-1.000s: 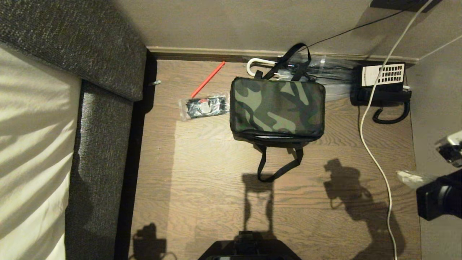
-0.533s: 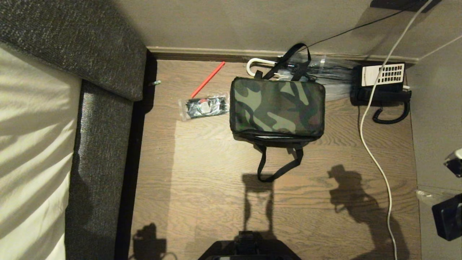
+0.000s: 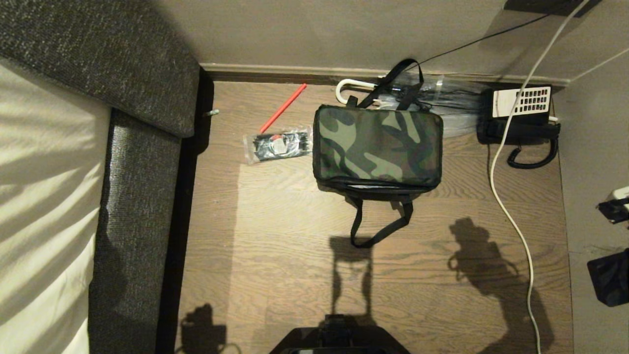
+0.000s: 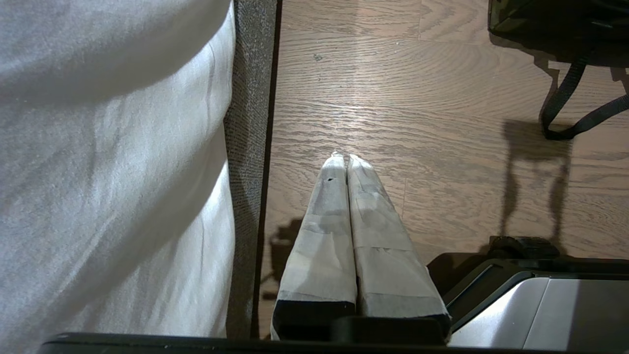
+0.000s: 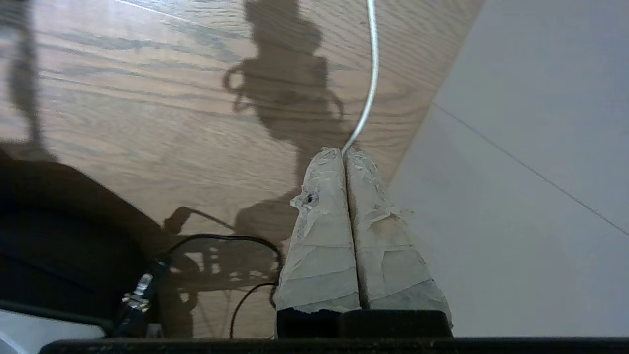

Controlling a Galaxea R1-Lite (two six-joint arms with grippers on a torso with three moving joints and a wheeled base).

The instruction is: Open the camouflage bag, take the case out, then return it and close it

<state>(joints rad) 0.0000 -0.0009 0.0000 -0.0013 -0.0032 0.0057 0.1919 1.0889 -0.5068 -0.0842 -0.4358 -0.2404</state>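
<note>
Head view: camouflage bag (image 3: pixel 377 147) laid flat on wooden floor (image 3: pixel 295 246) near wall, zipped shut, clear packet (image 3: pixel 277 144) just beside it. Right arm seen at right edge, well apart from bag.

Left wrist view: left gripper (image 4: pixel 343 158) held above floor, fingers (image 4: pixel 324 216) pressed together, nothing held.

Right wrist view: right gripper (image 5: pixel 343 152) held over floor by white cable (image 5: pixel 369 73), fingers (image 5: pixel 324 231) closed together, nothing gripped.

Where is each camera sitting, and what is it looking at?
Head view: on the robot's head, looking down at the floor and the camouflage bag; its base and right arm show.
Left wrist view: behind the shut left gripper, over floor beside the bed.
Right wrist view: behind the shut right gripper, over floor by the white cable.
Shared: the left wrist and head views both show the bag's strap; the right wrist and head views share the cable.
</note>
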